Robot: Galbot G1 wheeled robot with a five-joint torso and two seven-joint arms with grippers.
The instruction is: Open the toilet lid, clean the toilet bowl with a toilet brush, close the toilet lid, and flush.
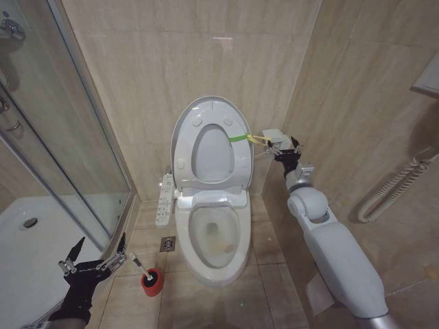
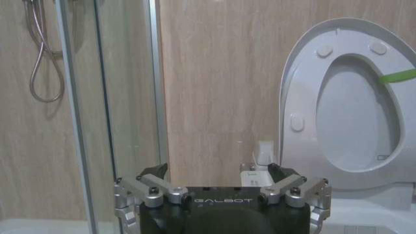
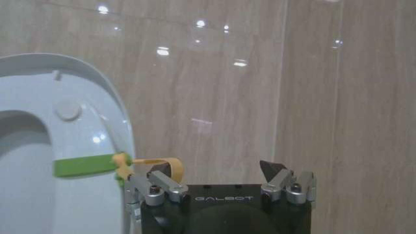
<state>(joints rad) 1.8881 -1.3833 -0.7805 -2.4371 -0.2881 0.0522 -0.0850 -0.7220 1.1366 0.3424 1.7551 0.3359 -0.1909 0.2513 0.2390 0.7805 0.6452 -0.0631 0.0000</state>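
The toilet lid (image 1: 211, 154) stands upright against the wall, with the ring seat raised in front of it. A green-yellow band (image 1: 240, 137) runs off its right edge. My right gripper (image 1: 285, 147) hovers just right of that edge, open, and the band's yellow loop (image 3: 162, 163) is hooked around one finger (image 3: 156, 178). The toilet bowl (image 1: 214, 240) is uncovered, with yellowish stains inside. The toilet brush (image 1: 137, 262) leans in its red cup (image 1: 152, 282) on the floor left of the bowl. My left gripper (image 1: 96, 260) is low, just left of the brush, open and holding nothing.
A glass shower door (image 1: 68, 137) and white shower tray (image 1: 41, 233) fill the left side. A bidet control panel (image 1: 164, 199) sticks out at the bowl's left, above a floor drain (image 1: 168, 244). A white hose (image 1: 391, 188) hangs on the right wall.
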